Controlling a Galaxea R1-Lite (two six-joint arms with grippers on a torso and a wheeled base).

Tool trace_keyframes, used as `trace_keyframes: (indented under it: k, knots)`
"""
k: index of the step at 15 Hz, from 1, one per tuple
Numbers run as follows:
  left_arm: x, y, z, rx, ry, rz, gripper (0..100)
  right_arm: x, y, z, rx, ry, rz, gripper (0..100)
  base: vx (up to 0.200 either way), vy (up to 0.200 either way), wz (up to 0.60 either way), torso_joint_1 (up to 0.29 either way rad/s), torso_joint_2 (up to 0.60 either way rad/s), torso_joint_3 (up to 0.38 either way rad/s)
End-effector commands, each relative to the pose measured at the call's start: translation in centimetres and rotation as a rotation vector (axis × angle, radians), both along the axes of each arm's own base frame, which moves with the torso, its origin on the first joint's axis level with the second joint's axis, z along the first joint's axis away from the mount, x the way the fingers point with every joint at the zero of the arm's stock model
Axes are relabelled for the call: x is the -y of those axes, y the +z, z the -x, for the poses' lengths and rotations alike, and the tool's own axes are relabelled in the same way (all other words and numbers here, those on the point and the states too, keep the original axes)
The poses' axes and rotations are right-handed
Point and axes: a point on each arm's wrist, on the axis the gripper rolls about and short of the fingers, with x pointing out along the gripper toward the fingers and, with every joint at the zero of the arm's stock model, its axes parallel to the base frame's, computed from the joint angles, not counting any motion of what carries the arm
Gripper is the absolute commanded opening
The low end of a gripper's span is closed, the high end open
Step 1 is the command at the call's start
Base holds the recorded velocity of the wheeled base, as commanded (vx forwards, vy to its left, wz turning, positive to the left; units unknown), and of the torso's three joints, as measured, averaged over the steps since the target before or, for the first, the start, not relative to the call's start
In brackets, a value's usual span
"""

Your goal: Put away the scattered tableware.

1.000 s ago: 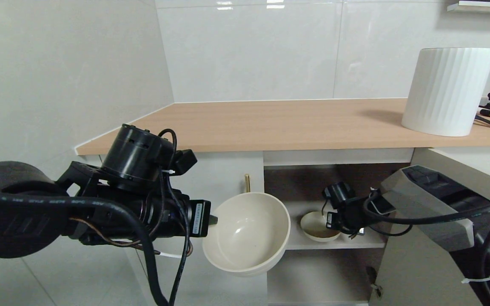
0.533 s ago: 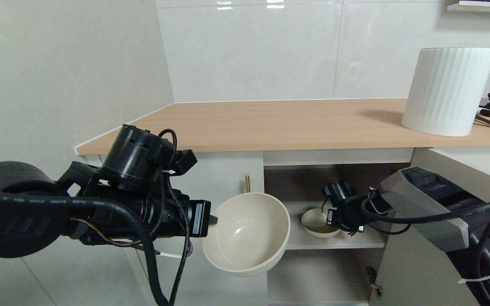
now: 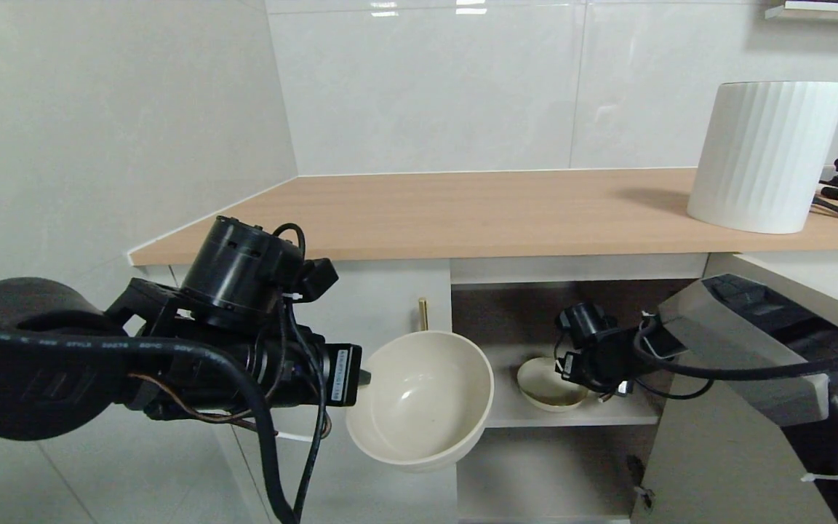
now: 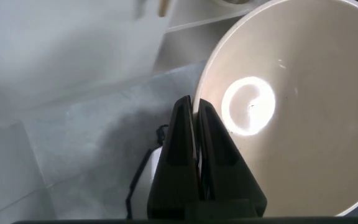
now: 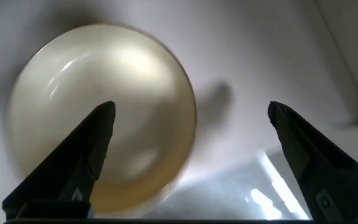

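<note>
Left gripper (image 4: 196,109) clenched on rim of big bowl (image 3: 419,400), left of shelf (image 3: 579,416); bowl mouth tipped toward the robot. Right gripper (image 5: 190,111) spread wide, just beside small bowl (image 3: 544,382), upright on shelf.

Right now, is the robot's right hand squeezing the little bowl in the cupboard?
No, the right gripper stands wide open, not closed on the small bowl that rests on the shelf.

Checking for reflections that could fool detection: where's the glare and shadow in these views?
Head view: light streaks on the wall tiles; the white container shadows the countertop beside it. Left wrist view: bright ring-shaped glare inside the large bowl. Right wrist view: streaky highlights on the small bowl, a shadow patch beside it.
</note>
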Motion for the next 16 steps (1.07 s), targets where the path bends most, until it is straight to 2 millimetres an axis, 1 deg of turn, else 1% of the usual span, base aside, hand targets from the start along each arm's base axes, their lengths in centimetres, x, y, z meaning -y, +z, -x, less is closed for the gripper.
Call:
trace_keyframes:
  k: [1, 2, 3, 4, 6, 7, 8, 9, 10, 11, 13, 14, 16]
  knots:
    - [1.0, -1.7, -0.6, -0.03, 0.013, -0.064, 0, -1.3, 7.0, 4.9, 0.01, 0.125, -0.107, 100, 0.0, 0.0, 0.0, 0.0, 0.0, 0.0]
    - [1.8, -2.6, -0.7, -0.039, 0.019, -0.107, 0, -1.9, 9.6, 7.3, 0.005, 0.217, -0.174, 100, 0.0, 0.0, 0.0, 0.0, 0.0, 0.0]
    - [2.3, -3.4, -0.8, -0.047, 0.024, -0.144, 0, -2.3, 11.9, 9.4, 0.017, 0.302, -0.218, 100, 0.0, 0.0, 0.0, 0.0, 0.0, 0.0]
    - [2.9, -4.2, -0.8, -0.055, 0.023, -0.178, 0, -2.6, 14.1, 11.8, 0.021, 0.401, -0.235, 100, 0.0, 0.0, 0.0, 0.0, 0.0, 0.0]
    - [3.9, -5.9, -0.7, -0.093, 0.015, -0.244, 0, -3.5, 17.6, 15.7, 0.029, 0.512, -0.242, 100, 0.0, 0.0, 0.0, 0.0, 0.0, 0.0]
    - [4.0, -6.3, -0.7, -0.106, 0.016, -0.273, 0, -3.6, 18.4, 16.7, 0.025, 0.532, -0.242, 100, 0.0, 0.0, 0.0, 0.0, 0.0, 0.0]
    - [4.5, -7.1, -0.6, -0.13, 0.014, -0.319, 0, -4.1, 19.8, 18.7, 0.013, 0.59, -0.257, 100, 0.0, 0.0, 0.0, 0.0, 0.0, 0.0]
    - [4.6, -7.2, -0.6, -0.13, 0.015, -0.326, 0, -4.3, 20.3, 19.5, 0.004, 0.624, -0.275, 100, 0.0, 0.0, 0.0, 0.0, 0.0, 0.0]
    - [4.9, -7.5, -0.5, -0.135, 0.006, -0.334, 0, -4.8, 20.9, 21.2, -0.046, 0.705, -0.311, 100, 0.0, 0.0, 0.0, 0.0, 0.0, 0.0]
    - [5.0, -7.5, -0.3, -0.134, 0.0, -0.334, 0, -5.3, 20.9, 22.3, -0.092, 0.761, -0.311, 100, 0.0, 0.0, 0.0, 0.0, 0.0, 0.0]
    - [5.2, -7.1, -0.1, -0.124, -0.006, -0.325, 0, -6.2, 19.4, 23.0, -0.163, 0.825, -0.263, 100, 0.0, 0.0, 0.0, 0.0, 0.0, 0.0]
    - [5.2, -6.9, 0.0, -0.118, -0.008, -0.322, 0, -6.8, 18.6, 23.0, -0.19, 0.833, -0.25, 100, 0.0, 0.0, 0.0, 0.0, 0.0, 0.0]
    - [5.3, -6.3, 0.5, -0.102, -0.015, -0.308, 0, -7.9, 16.4, 22.4, -0.257, 0.83, -0.223, 100, 0.0, 0.0, 0.0, 0.0, 0.0, 0.0]
